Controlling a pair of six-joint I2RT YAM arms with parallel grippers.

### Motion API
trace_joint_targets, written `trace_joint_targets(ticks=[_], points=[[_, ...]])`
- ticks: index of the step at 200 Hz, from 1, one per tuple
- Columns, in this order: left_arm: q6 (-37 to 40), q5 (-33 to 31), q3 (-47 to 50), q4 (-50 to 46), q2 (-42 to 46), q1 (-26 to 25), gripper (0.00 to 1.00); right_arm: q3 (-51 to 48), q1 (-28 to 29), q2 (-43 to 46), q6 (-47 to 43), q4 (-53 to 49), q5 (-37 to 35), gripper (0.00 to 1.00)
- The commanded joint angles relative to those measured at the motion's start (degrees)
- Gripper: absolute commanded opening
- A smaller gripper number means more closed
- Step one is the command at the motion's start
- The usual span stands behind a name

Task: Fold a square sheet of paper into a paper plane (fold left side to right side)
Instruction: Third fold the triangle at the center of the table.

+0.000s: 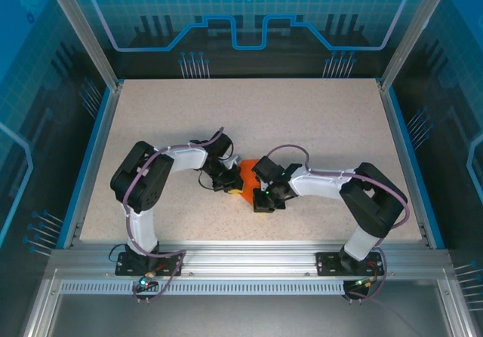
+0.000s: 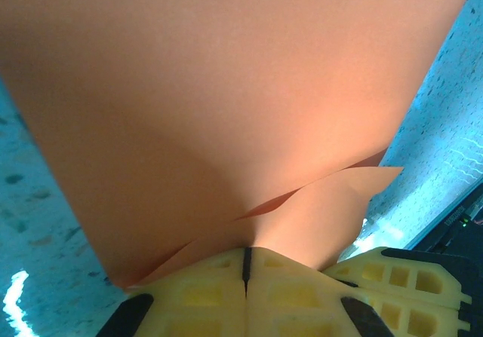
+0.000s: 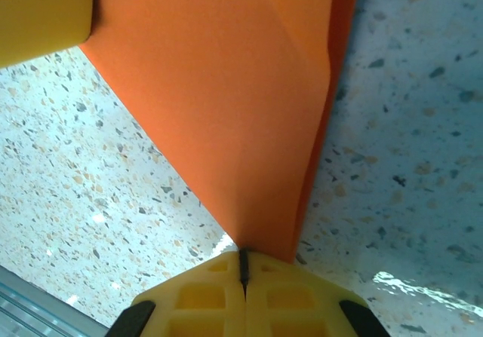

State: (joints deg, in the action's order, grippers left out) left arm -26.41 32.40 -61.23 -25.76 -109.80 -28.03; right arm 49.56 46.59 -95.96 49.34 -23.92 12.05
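Seen from above, my two arms meet near the middle of the speckled beige tabletop point(image 1: 317, 126). The thin bright orange paper sheet point(image 1: 246, 175) lies between my left gripper point(image 1: 229, 183) and my right gripper point(image 1: 262, 195). The left one touches it from the left, the right one from the right and a little nearer. Through my left wrist camera, my left gripper point(image 2: 246, 258) has its yellow fingers point(image 2: 204, 295) pressed together with only a dark seam between them, clamped on an edge of the sheet point(image 2: 226, 111). The sheet fans away from the tips in two layers, with a pointed lower flap point(image 2: 343, 201) showing on the right of that view. Beside it is a yellow ribbed block point(image 2: 411, 277), which I take for my other gripper's finger. Through my right wrist camera, my right gripper point(image 3: 243, 258) is likewise closed, pinching a corner of the sheet point(image 3: 226, 88). The sheet rises from the tips with a crease and a darker under-layer along its right edge, over the bare tabletop point(image 3: 407, 126). I judge the fold to be under way but the plane unfinished. To do it well I should hold both pinches firm and move the two hands together, so the paper neither tears nor buckles. I should also match the edges before lowering, then press the crease flat on the table.
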Motion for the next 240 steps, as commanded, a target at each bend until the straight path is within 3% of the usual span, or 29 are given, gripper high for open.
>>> trace_joint_targets(ticks=[1,92,174,240], points=[[1.5,-9.4,2.0,-6.0,-4.2,-0.4,0.06,-3.5,1.2,0.1,1.1,-10.2,-0.5,0.02],[0.7,-8.7,1.8,-5.4,-3.9,-0.5,0.07,0.5,1.1,6.7,-2.6,-7.7,-0.6,0.02],[0.5,-8.3,1.9,-4.9,-3.7,-0.8,0.07,4.3,-0.4,-0.6,-0.3,0.0,-0.9,0.01],[-0.1,-7.3,1.6,-4.2,0.1,-0.8,0.09,2.8,-0.7,-4.0,1.2,-3.9,-1.9,0.01]])
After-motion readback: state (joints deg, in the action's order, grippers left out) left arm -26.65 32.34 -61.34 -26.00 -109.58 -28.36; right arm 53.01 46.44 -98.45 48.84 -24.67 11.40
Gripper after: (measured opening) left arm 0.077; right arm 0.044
